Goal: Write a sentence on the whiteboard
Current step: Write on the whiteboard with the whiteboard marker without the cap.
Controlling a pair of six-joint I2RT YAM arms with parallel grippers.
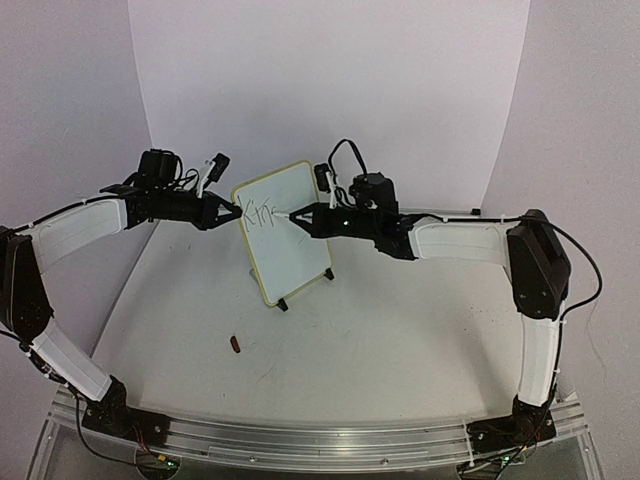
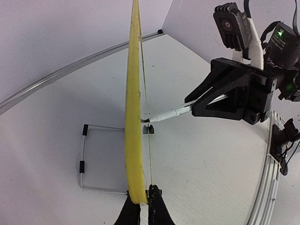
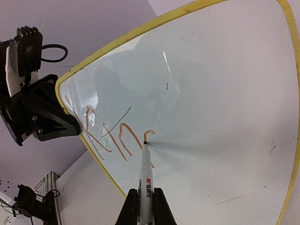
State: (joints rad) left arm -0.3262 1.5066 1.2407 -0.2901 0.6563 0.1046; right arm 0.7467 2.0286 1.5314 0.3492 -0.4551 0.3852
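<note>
The whiteboard (image 1: pixel 283 232) with its pale yellow frame stands tilted on black feet at mid table. My left gripper (image 1: pixel 231 212) is shut on its left edge; in the left wrist view the yellow edge (image 2: pixel 134 117) runs up from my gripper (image 2: pixel 142 206). My right gripper (image 1: pixel 300 217) is shut on a white marker (image 3: pixel 145 180), whose tip touches the board face (image 3: pixel 211 108). The sentence (image 3: pixel 115 133) is partly written: reddish strokes "Kin" and the start of another letter, also seen from above (image 1: pixel 262 214).
A small dark red marker cap (image 1: pixel 236 345) lies on the table in front of the board. The board's wire stand (image 2: pixel 83 161) rests behind it. The left arm's gripper (image 3: pixel 40 117) shows at the board's edge in the right wrist view. Metal rail at the near edge.
</note>
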